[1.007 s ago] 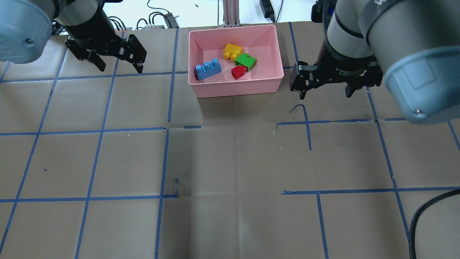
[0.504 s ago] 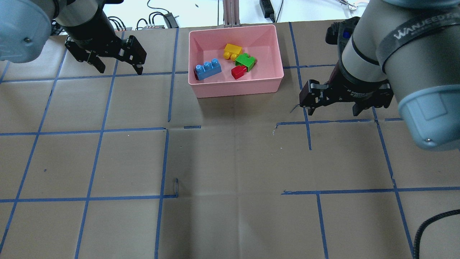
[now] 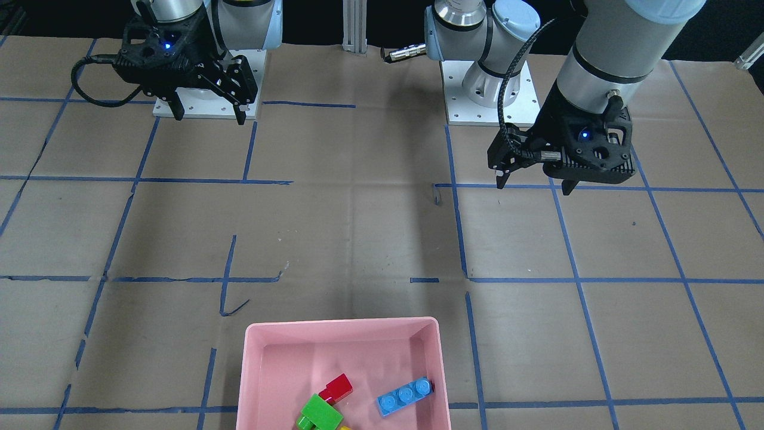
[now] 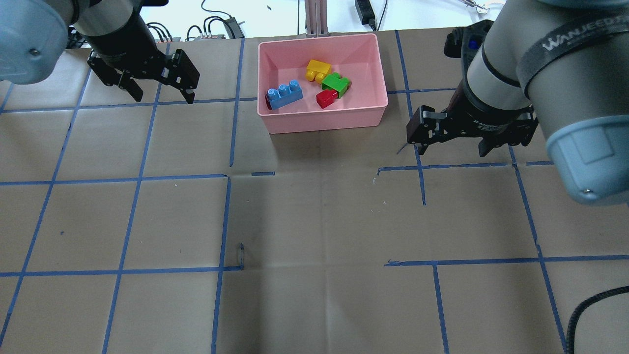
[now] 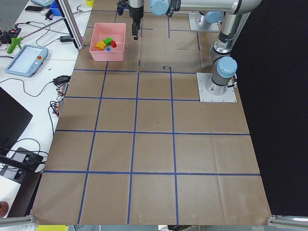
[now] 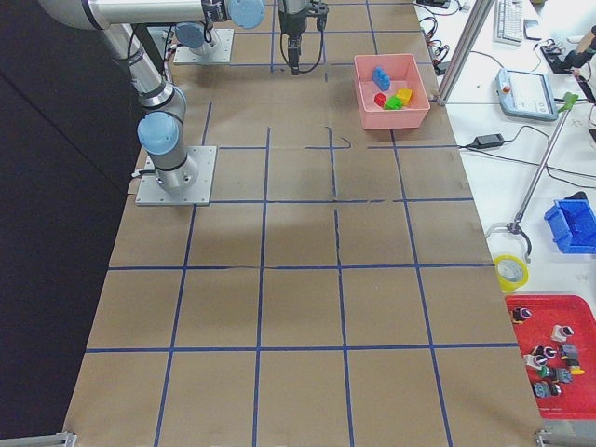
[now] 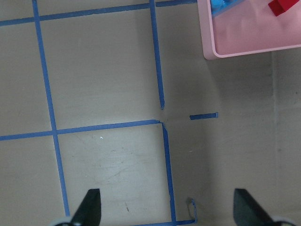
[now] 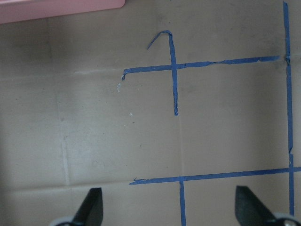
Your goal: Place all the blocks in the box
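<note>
Brown paper is laid over the table (image 4: 314, 221) and is divided into squares by blue tape lines (image 4: 140, 179). At the far edge the shallow pink plastic box (image 4: 324, 120) is set. All four blocks are found inside it: the blue three-stud brick (image 4: 284, 94) near its left wall, the yellow two-stud brick (image 4: 317, 70) further back, the green brick (image 4: 336, 83) touching the yellow one, and the small red brick (image 4: 327, 98) pressed against the green.

Over the last second the right gripper (image 4: 452, 150) has been drawn back from just beside the box's right wall toward the robot. It has been almost still for the last half of that time. The left gripper (image 4: 163, 97) has hardly been moved and hangs well left of the box. Both are empty. In each wrist view the fingers (image 8: 91, 207) (image 7: 89, 207) are seen spread wide over bare paper with nothing between them.

From this layout the task is judged complete. No block is seen anywhere on the paper, and the withdrawal is read as a retreat after the last drop.

Cables (image 4: 216, 22) and an aluminium post (image 4: 314, 17) lie beyond the table's far edge, behind the box. Neither arm's path is obstructed by them, and only taped paper is seen under either gripper.
</note>
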You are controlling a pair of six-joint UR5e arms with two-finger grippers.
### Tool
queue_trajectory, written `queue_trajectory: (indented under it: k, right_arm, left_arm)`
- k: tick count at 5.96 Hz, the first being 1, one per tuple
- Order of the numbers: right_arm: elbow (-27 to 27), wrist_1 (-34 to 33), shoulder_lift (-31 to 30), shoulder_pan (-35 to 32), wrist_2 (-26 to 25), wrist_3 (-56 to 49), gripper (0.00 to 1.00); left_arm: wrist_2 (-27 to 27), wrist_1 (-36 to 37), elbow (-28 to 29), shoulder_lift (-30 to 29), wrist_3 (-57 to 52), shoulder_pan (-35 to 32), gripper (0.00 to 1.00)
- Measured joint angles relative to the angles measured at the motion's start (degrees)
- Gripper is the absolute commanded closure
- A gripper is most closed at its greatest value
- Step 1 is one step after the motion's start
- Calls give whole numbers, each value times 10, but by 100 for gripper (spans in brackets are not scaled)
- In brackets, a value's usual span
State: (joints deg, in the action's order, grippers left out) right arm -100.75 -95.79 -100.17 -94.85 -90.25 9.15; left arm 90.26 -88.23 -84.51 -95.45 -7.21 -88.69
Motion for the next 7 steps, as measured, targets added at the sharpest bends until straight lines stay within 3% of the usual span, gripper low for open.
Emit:
queue_trajectory:
  k: [7]
  right_arm:
    - [11,-2,5,2,-2,-7,0]
  left_arm:
    - [-1,1,-2,0,-1,0,0]
